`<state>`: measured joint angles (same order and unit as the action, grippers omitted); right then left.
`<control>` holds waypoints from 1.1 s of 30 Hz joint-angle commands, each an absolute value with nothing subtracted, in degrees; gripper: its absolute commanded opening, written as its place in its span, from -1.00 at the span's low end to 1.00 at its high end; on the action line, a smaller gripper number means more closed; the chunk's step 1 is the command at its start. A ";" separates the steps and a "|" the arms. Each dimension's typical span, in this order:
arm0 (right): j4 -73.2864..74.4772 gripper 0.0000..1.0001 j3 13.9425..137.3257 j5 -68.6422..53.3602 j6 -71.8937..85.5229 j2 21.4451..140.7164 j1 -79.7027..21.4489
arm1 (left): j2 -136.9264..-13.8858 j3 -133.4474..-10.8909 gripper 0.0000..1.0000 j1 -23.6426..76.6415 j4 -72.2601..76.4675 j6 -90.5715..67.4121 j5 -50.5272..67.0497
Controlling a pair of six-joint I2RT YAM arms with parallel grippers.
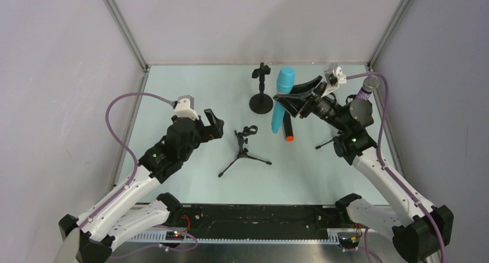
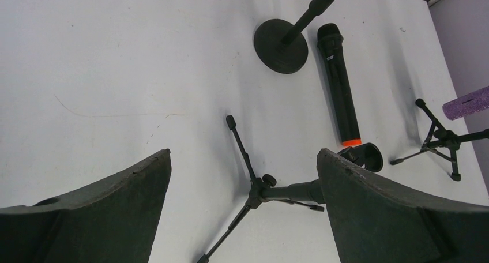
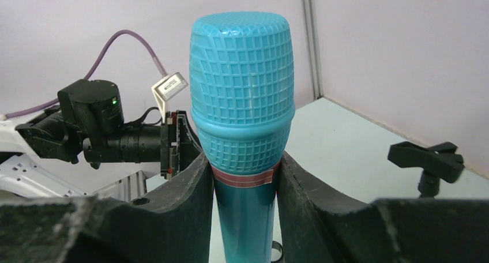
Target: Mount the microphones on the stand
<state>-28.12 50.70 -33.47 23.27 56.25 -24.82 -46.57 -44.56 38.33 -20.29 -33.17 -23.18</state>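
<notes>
My right gripper (image 1: 286, 98) (image 3: 243, 159) is shut on the cyan microphone (image 1: 285, 77) (image 3: 242, 84) just under its head, holding it off the table near the round-base stand (image 1: 261, 103) (image 2: 281, 45). The black microphone (image 2: 340, 96) lies flat on the table, and in the top view part of its black body and its orange end (image 1: 289, 138) show past the cyan one. A small tripod stand (image 1: 245, 150) (image 2: 256, 188) is at mid-table. My left gripper (image 1: 218, 124) (image 2: 243, 153) hovers open above it, holding nothing. The purple microphone (image 1: 369, 84) (image 2: 467, 101) is raised over a second tripod (image 1: 327, 142) (image 2: 441, 139), partly hidden by my right arm.
Grey enclosure walls with metal corner posts (image 1: 124, 26) close in the back and sides of the table. The round-base stand's clip (image 3: 427, 159) (image 1: 260, 71) stands empty to the left of the cyan microphone's head. Purple cables (image 1: 124, 98) loop off both arms.
</notes>
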 commanded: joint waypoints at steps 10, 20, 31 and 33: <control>-49.18 -1.00 49.83 -34.50 18.84 64.96 -30.19 | -49.24 -45.54 0.99 38.03 -19.14 -31.72 -22.48; -59.25 -1.00 49.83 -37.40 22.05 71.90 -30.41 | -50.88 -46.93 0.99 38.05 -19.01 -29.48 -21.27; -71.63 -1.00 49.83 -38.98 26.34 80.68 -30.31 | -51.41 -47.85 0.99 38.02 -18.01 -27.35 -20.25; -73.17 -1.00 49.83 -39.21 26.97 81.77 -30.24 | -51.34 -47.97 0.99 38.05 -17.83 -26.92 -20.47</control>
